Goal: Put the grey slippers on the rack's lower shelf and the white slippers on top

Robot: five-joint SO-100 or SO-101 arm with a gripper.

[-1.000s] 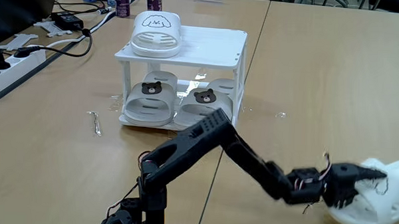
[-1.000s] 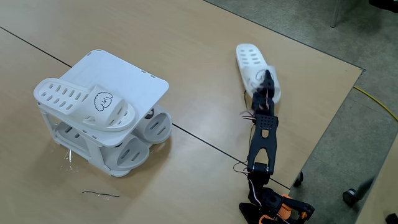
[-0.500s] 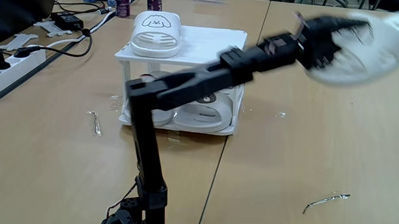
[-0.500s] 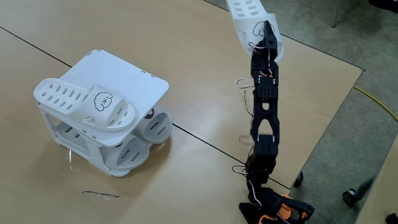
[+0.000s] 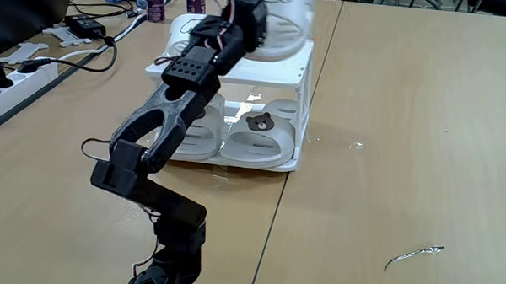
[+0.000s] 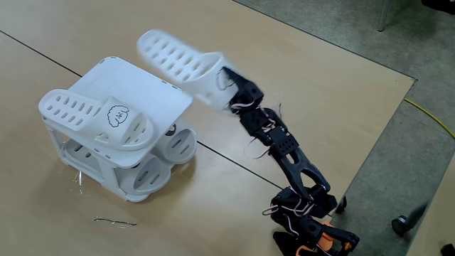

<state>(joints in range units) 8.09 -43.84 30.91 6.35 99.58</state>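
gripper [image 6: 229, 84]: I'm seeing it clamped on the strap end of a white slipper [image 6: 181, 65], carrying it in the air; the slipper is looking motion-blurred in a fixed view

held slipper: it's hanging tilted, strap side up, just above the right edge of the rack [image 6: 162, 97] top, not resting on it as far as I can tell

other white slipper [image 6: 99, 121]: it's lying on the solid top, toward the left side, dog face showing

rack from the front [image 5: 272, 71]: the arm [image 5: 183, 89] is crossing in front of it, so I'm only getting part of the top

grey slippers: both are sitting side by side on the lower shelf [image 5: 261, 159]; the right one [image 5: 260, 135] is showing its bear badge, the left one [image 5: 192, 133] is partly hidden behind the arm

table [image 5: 405, 122]: a bent bit of wire [image 5: 412, 254] is lying well to the right of the rack
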